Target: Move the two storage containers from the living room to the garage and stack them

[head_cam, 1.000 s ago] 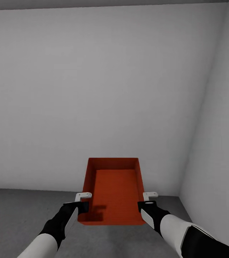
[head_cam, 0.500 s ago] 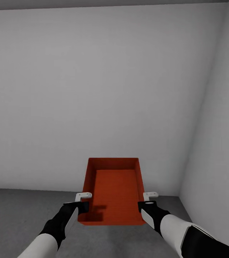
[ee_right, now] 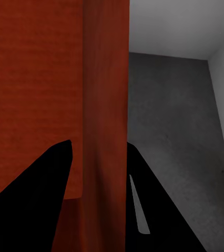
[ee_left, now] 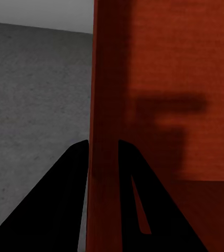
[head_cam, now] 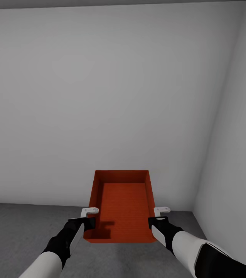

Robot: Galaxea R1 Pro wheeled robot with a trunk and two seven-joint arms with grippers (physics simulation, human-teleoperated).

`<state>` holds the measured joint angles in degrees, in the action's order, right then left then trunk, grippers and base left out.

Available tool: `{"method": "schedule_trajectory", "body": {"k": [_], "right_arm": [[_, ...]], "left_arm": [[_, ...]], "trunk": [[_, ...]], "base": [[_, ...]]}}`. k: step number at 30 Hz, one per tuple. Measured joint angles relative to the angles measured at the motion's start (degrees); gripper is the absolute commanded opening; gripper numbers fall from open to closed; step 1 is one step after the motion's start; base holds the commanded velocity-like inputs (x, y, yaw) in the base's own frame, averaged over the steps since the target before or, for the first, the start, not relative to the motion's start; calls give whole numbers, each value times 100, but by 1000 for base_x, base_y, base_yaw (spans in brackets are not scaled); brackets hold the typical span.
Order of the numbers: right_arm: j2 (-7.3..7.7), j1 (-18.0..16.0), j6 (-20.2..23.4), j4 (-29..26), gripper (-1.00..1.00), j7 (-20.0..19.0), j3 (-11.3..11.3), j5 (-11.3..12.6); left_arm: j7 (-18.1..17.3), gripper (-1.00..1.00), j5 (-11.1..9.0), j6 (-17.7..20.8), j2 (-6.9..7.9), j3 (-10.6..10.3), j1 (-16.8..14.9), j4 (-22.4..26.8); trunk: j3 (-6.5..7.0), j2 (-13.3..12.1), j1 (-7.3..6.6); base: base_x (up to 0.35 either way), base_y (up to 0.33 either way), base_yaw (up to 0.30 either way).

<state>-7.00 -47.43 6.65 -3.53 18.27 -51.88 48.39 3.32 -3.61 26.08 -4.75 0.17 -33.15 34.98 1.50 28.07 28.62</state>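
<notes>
Held out front at about 12 o'clock from the trunk: one shallow orange-red rectangular open-topped storage container (head_cam: 123, 206) with finely ribbed walls, carried above the rough dark grey speckled concrete floor (head_cam: 19, 227) close to a corner of plain white walls (head_cam: 111, 100). Left gripper (head_cam: 87, 217) clamped across the container's left wall near its near end, one black finger outside and one inside, as seen in the left wrist view (ee_left: 102, 152). Right gripper (head_cam: 157, 216) clenched likewise on the right wall, with the wall pinched between both dark fingers (ee_right: 99, 152).

Likely step: setting this container down in the garage. Best done by lowering both arms evenly, keeping the base level so neither thin wall twists or slips from its pinch. Release only once the base sits flat on the concrete, well clear of the wall at 12 o'clock. Rigid-looking plastic, matte, straight-sided, empty; likely light but prone to tilt under uneven grip.
</notes>
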Motion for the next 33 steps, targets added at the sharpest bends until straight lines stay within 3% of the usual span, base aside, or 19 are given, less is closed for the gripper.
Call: {"method": "schedule_trajectory", "body": {"k": [33], "right_arm": [[2, 4, -4, 5, -100, -5, -31, 38]], "left_arm": [[-1, -100, 0, -2, -2, -2, 2, -8]], "trunk": [[-858, 1319, 725]], "base": [[0, 0, 0]]}}
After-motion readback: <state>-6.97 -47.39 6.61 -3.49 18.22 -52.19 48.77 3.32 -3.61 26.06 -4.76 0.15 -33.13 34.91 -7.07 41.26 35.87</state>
